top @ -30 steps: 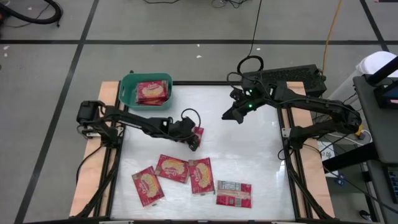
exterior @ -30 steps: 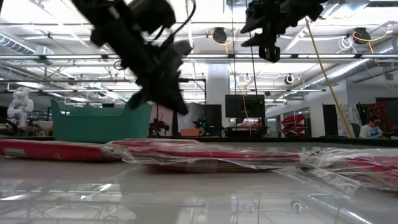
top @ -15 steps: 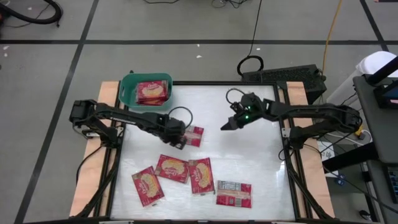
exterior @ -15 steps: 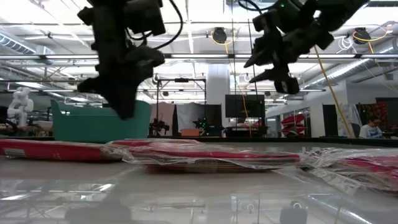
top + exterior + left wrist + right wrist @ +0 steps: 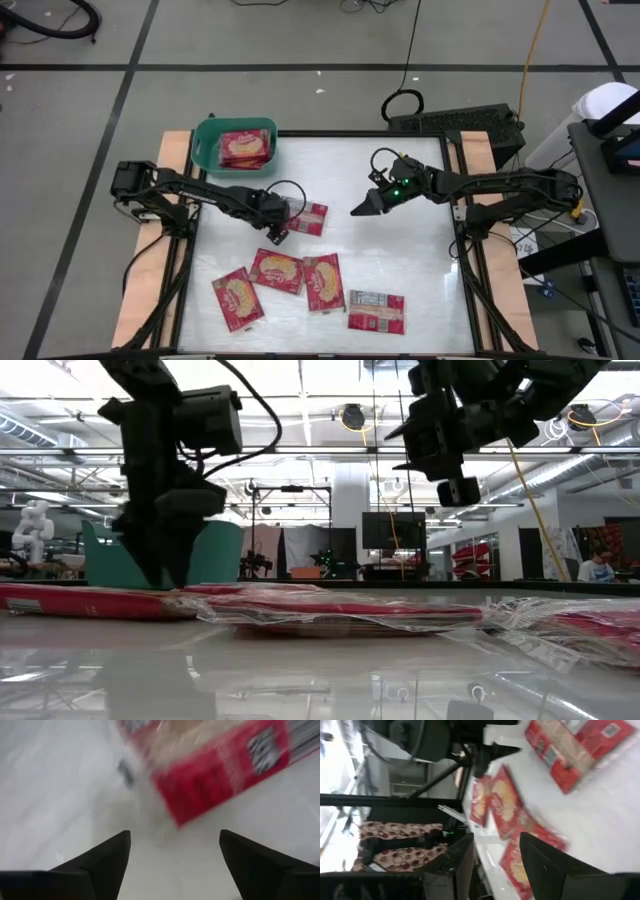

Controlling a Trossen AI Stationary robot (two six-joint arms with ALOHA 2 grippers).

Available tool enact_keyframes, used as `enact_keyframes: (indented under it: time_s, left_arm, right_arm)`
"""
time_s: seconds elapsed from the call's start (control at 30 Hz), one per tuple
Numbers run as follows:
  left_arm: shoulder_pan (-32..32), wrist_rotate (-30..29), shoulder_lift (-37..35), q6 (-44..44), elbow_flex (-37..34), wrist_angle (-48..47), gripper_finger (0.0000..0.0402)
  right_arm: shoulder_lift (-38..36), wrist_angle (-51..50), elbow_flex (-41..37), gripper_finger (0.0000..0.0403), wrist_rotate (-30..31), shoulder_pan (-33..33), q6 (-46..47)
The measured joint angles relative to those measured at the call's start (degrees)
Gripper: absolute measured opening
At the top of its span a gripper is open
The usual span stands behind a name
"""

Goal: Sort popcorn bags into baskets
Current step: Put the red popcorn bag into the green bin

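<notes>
Five popcorn bags are lying loose on the white table [image 5: 400, 260] and at least one is sitting in the teal basket [image 5: 205, 135] at the far left corner, so the sort is judged to be early: most of the work is left.

Basket bag [image 5: 244, 148]: lying flat inside the bin; whether more are stacked beneath it cannot be told.

Loose bags: one lone bag [image 5: 309, 217] near mid-table; four in a row along the near edge, namely a tilted bag [image 5: 237, 297], a second bag [image 5: 277, 270], a third bag [image 5: 323, 282] and a label-up bag [image 5: 376, 311].

Left gripper [image 5: 276, 228] is hanging low just beside the lone bag, fingers spread wide and pinching nothing; its wrist view is showing the bag's red edge just beyond the tips.

Right gripper [image 5: 362, 208] is hovering above bare table, right of the lone bag and well apart from it, fingers parted with nothing between them.
</notes>
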Motion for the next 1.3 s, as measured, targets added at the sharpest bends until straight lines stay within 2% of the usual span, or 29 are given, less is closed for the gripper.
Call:
enact_keyframes:
  time_s: [0.17,0.27,0.4,0.5,0.63,0.7,0.77,0.87,0.97,1.17,1.3]
  left_arm:
    - [1.6,-1.7,0.4,6.3,-3.6,10.2,0.0294]
    - [2.6,-2.0,0.7,7.5,-4.9,12.5,0.0276]
    - [3.3,-2.5,0.7,10.6,-7.6,17.8,0.0240]
    - [3.5,-2.6,0.7,14.4,-9.0,21.2,0.0190]
    - [3.6,-2.4,0.8,17.9,-10.4,27.1,0.0094]
    - [3.8,-1.2,0.3,20.0,-10.5,30.5,0.0040]
    - [4.4,1.8,0.5,20.7,-10.5,35.1,0.0013]
    - [5.7,4.2,0.4,20.8,-10.5,42.6,0.0010]
    - [6.3,5.0,0.3,18.8,-10.5,47.2,0.0004]
    - [6.1,6.0,-3.5,16.3,-9.9,49.1,0.0003]
    - [6.2,7.5,-7.1,11.7,-9.3,49.4,0.0002]
  right_arm:
    - [0.0,3.2,0.0,0.0153,2.8,1.6,4.1]
    - [0.0,4.9,0.0,0.0153,3.2,2.5,5.5]
    - [0.0,5.0,0.0,0.0153,7.0,4.1,5.6]
    - [0.0,5.4,0.0,0.0153,9.5,5.2,5.6]
    - [0.0,6.3,0.0,0.0153,14.1,7.4,6.5]
    - [0.0,8.3,0.0,0.0153,17.7,8.9,6.7]
    - [0.0,10.6,0.0,0.0153,22.6,10.6,6.7]
    - [0.0,12.5,0.0,0.0153,29.6,12.7,6.3]
    - [0.0,11.7,0.0,0.0153,32.8,13.9,5.1]
    - [0.0,5.3,0.1,0.0153,32.9,14.1,3.8]
    - [0.0,6.0,0.0,0.0153,33.1,14.1,0.7]
